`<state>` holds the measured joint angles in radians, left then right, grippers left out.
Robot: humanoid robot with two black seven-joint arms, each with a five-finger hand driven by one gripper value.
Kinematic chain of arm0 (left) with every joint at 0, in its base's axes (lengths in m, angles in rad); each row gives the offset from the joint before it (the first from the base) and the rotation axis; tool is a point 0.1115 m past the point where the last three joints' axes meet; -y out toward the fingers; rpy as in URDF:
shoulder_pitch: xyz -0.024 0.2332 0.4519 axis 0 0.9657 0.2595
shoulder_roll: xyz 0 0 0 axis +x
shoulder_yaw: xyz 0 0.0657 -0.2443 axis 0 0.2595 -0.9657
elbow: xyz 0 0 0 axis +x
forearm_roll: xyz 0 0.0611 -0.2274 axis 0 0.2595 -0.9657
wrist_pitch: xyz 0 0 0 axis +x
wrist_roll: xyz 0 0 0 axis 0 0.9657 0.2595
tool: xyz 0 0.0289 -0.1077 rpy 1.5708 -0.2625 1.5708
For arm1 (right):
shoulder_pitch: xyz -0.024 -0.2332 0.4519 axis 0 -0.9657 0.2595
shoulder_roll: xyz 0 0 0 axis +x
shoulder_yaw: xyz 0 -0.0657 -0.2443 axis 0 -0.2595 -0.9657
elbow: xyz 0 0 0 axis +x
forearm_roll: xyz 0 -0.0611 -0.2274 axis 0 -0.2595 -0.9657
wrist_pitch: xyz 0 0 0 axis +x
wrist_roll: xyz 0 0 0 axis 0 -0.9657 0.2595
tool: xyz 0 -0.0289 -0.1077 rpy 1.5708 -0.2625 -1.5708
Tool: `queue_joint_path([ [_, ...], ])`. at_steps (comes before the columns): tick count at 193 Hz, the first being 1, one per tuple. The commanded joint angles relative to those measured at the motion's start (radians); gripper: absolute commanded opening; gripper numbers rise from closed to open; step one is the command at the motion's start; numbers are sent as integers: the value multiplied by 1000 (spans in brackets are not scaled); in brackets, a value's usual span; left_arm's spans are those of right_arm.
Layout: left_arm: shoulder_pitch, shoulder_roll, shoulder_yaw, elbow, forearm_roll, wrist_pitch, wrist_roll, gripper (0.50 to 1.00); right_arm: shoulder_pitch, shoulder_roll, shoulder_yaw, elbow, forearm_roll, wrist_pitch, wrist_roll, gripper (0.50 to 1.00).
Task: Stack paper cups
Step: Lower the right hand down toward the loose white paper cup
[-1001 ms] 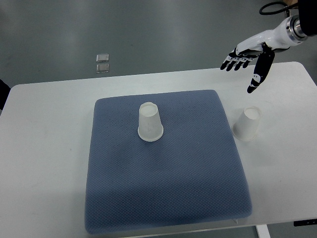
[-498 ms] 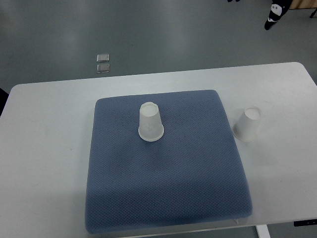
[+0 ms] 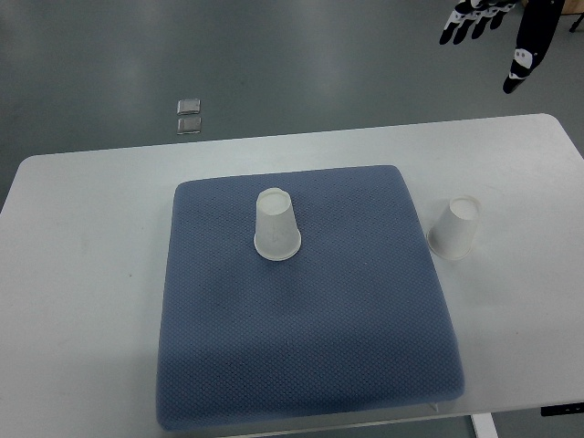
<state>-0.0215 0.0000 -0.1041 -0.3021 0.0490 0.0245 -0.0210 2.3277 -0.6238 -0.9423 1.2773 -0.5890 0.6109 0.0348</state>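
my right hand has dropped back into view at the top right corner since half a second ago, fingers spread wide and holding nothing, over the floor well beyond the table. one cup stands upside down on the pad, near its far edge. the other cup stands upside down on bare tabletop just beside the pad's right edge. both are smooth white tapered paper. the pad is blue, dimpled, square with rounded corners; the table is plain white.

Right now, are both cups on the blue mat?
No. One cup stands on the blue mat; the other cup is on the bare table.
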Motion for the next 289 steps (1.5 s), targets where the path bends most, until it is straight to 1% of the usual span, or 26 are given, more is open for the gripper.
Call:
queue_joint_path([
  [1,0,0,0,0,0,0,-1,1000,-73,6,0,1,-25,0,1,924],
  [9,0,0,0,1,0,0,1,1000,-103,6,0,1,-29,0,1,924],
  [11,0,0,-2,1,0,0,1,1000,-126,6,0,1,-32,-23,1,924],
  [23,0,0,-2,1,-1,2,1,1000,-189,9,0,1,-35,-101,1,924],
  [25,0,0,-2,1,-1,2,1,1000,-189,9,0,1,-35,-102,1,924],
  [40,0,0,-2,1,-1,2,1,1000,-264,15,3,1,-35,-197,-1,921],
  [42,0,0,-2,1,-1,2,1,1000,-265,15,3,1,-35,-197,-1,921],
  [57,0,0,-2,1,-1,2,-1,1000,-315,32,3,-4,-34,-276,-3,921],
  [72,0,0,-2,1,-1,2,-1,1000,-356,41,3,-9,-34,-321,-12,921],
  [108,0,0,-2,1,-1,3,1,1000,-438,53,3,-30,-37,-370,-15,921],
  [132,0,0,-2,1,-1,3,-1,1000,-472,61,2,-38,-37,-390,-16,919],
  [148,0,0,-2,1,-1,2,1,1000,-488,78,0,-38,-34,-410,-47,921],
  [161,0,0,-2,1,-1,2,1,1000,-510,79,0,-39,-34,-422,-55,921],
  [240,0,0,-2,0,-1,2,-1,1000,-634,108,2,-76,-31,-514,-56,919],
  [289,0,0,-2,0,-1,2,-1,1000,-683,141,0,-107,-29,-545,-58,917],
])
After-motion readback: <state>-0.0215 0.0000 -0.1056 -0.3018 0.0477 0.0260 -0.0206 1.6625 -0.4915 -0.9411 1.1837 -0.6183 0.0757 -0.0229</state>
